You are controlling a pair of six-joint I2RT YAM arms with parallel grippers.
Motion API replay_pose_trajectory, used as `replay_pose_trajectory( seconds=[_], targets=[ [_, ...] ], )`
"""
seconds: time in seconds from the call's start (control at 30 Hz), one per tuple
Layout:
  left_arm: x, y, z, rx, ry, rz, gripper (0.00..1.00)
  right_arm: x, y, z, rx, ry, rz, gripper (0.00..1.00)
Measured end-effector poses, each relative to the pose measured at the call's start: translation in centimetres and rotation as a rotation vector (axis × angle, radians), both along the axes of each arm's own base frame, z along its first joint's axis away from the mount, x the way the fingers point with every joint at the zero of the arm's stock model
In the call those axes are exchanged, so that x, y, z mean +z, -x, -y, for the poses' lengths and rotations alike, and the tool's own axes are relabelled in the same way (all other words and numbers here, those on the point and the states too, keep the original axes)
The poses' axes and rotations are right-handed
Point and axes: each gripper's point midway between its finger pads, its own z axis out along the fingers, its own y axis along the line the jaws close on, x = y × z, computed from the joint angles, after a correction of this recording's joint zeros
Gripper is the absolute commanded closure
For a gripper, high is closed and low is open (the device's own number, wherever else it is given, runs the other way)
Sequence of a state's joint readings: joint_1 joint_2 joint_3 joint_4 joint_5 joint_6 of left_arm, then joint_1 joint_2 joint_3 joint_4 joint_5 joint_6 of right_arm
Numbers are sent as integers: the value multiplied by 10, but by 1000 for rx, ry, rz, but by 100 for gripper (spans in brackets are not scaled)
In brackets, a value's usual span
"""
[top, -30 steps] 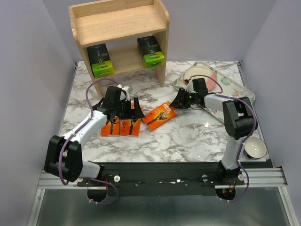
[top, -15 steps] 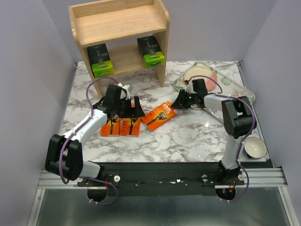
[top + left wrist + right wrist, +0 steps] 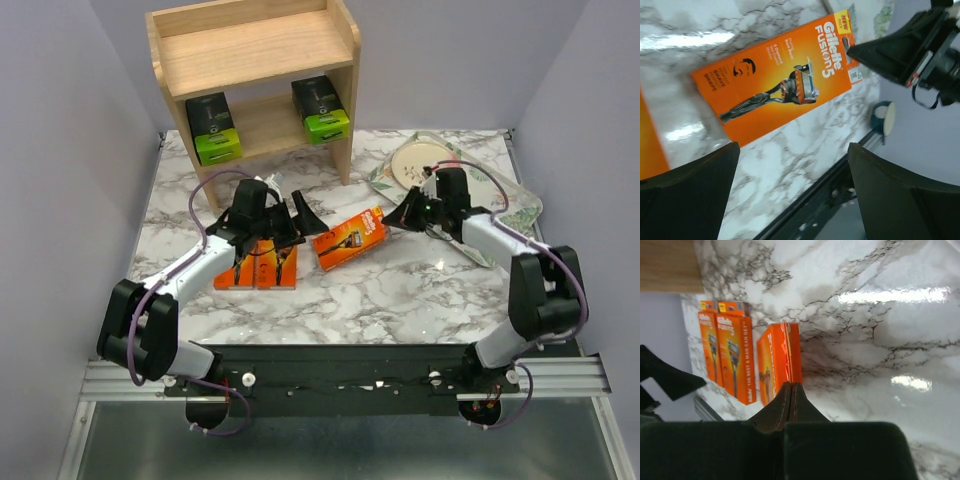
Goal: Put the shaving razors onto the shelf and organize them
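From above, your white marble desk (image 3: pixel 400 290) sits between pale lilac walls (image 3: pixel 60 150). The wooden shelf (image 3: pixel 255 50) at the back holds two dark packs (image 3: pixel 213 128) on its lower tier. Your left gripper (image 3: pixel 287 222) is spread wide over two orange packs (image 3: pixel 262 270). Left wrist: the third orange pack (image 3: pixel 775 95) shows against glossy marble. Right wrist: your right gripper (image 3: pixel 790 386) pinches that pack's end flap.

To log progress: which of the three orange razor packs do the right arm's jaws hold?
The single angled orange pack mid-table; the right arm's jaws pinch its end. The other two lie flat together.
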State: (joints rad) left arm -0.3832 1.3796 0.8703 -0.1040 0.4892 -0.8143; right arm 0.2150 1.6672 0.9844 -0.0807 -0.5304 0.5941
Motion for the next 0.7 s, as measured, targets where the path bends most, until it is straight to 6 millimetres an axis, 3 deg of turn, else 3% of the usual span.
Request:
replay_pose_trajectory(
  seconds=[0.07,0.17,0.43,0.57,0.7],
  targets=[
    [5,0,14,10,55,-29,1,25,7,7,-77,-33,23,99],
    [-1,10,36,0,103,-115,2,34,17,14,-144,-45,19,99],
    [-24,31,74,7,158,-322,2,0,41,32,-294,-12,-119,99],
    [-35,34,84,47,180,-425,2,0,38,35,-328,-9,-124,99],
    [-41,50,101,44,189,-506,2,1,36,36,-359,-13,-133,99]
  ],
)
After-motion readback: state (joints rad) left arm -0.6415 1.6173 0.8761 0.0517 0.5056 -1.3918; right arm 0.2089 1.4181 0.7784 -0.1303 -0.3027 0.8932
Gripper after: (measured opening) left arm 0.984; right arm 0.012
